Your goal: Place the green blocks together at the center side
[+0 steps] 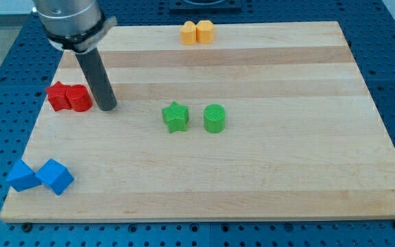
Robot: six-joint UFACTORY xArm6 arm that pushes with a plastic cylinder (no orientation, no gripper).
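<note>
A green star block (175,116) and a green cylinder block (214,118) sit side by side near the middle of the wooden board (273,171), a small gap between them. My tip (107,107) rests on the board well to the view's left of the green star, just right of the red blocks.
Two red blocks (68,97) sit touching each other at the view's left, beside my tip. Two blue blocks (41,175) lie at the bottom left corner. Two orange-yellow blocks (196,32) sit at the top edge, near the middle.
</note>
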